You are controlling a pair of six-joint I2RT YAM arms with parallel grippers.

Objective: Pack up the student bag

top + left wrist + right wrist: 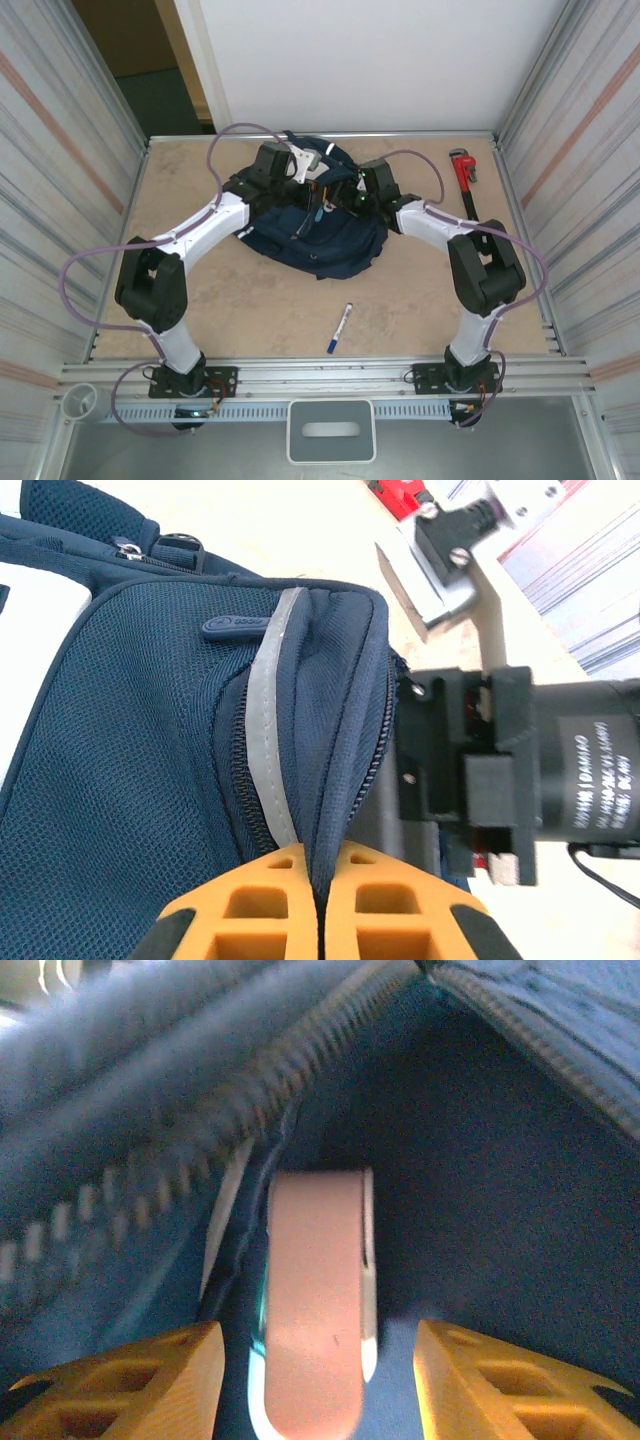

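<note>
Student bag (315, 235) sat mid-table toward the far edge, with both arms reaching onto it. Left gripper (322, 880) was clamped tight on a fold of navy fabric at the lip of the bag's opening, beside the grey reflective stripe (268, 710), and appeared to be holding the mouth up. Right gripper (315, 1345) was inside the opening with its jaws apart. A flat pink piece (315, 1290) stood between the fingers with a gap on each side, so it looked let go, not gripped. What the piece was could not be told.

Risks, as judged:
- The pink piece stood close under the zipper teeth (200, 1150). A careless pull-out could brush it with a finger and drag it back out.
- The right fingers could catch on the zipper or lining on the way out and tug the bag across the table (250, 310).
- The left pinch was only on a thin fold. If it slipped, the mouth would drop shut on the right gripper.
- The marker (340, 327) near the near edge and the red wrench (466, 180) by the right edge lay outside the bag. If they were to be packed, a collapsed opening would block them.
</note>
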